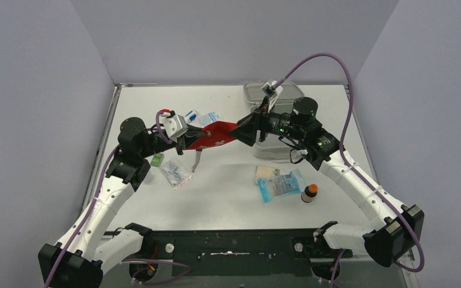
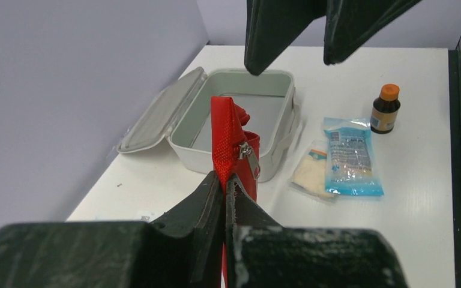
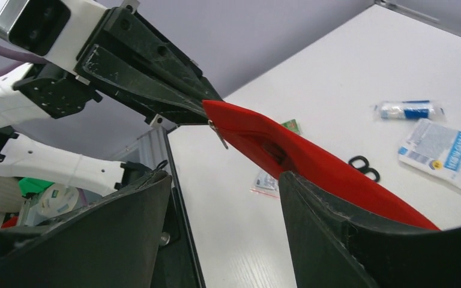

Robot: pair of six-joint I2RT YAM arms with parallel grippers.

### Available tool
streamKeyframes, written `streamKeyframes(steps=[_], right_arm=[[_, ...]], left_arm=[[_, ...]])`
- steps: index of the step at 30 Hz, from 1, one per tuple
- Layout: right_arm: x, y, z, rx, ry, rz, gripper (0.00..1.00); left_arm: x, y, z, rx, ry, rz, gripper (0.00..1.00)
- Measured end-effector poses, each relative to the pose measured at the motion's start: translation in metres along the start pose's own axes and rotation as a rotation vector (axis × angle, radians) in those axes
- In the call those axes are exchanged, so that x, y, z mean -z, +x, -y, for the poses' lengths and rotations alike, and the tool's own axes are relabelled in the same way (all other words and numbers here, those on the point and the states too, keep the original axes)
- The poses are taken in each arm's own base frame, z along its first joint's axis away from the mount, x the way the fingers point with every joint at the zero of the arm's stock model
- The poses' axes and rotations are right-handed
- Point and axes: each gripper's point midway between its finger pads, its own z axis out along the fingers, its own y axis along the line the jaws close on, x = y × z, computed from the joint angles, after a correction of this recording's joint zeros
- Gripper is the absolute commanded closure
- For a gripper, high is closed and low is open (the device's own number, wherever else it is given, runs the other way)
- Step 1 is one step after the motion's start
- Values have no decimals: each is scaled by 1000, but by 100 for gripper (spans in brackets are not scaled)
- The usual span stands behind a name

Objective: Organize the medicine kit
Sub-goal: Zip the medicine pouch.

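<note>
Red pouch [image 1: 215,137] aloft: left pincer [image 2: 224,180] clamped, right pincer [image 1: 239,129] spread

medicine kit [image 2: 252,73]: back right of table [image 1: 228,198]
pouch [image 1: 213,137]: in the air, left of it
packet [image 1: 282,185]: in front of it
bottle [image 1: 310,193]: just right of packet

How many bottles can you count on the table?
1. A brown bottle with an orange cap stands upright right of the blue packet, on the near right of the table. More could be hidden behind the raised red pouch.
</note>
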Motion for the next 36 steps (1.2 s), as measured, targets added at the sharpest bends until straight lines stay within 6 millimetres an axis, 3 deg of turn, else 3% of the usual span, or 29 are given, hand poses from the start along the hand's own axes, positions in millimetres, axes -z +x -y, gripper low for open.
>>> streamKeyframes(steps=[7, 10, 19, 30, 36], right_arm=[[-22, 5, -42, -3, -116, 22, 33], [-29, 4, -49, -15, -140, 37, 33], [-44, 5, -36, -54, -115, 58, 37], [-51, 1, -33, -62, -105, 90, 64], [-51, 1, -32, -60, -112, 103, 72]], left_arm=[[-8, -31, 8, 15, 23, 96, 100], [-11, -40, 16, 18, 48, 122, 100], [-10, -47, 11, 39, 12, 137, 100], [-10, -48, 11, 42, 5, 141, 100], [-8, -51, 12, 37, 4, 146, 100]])
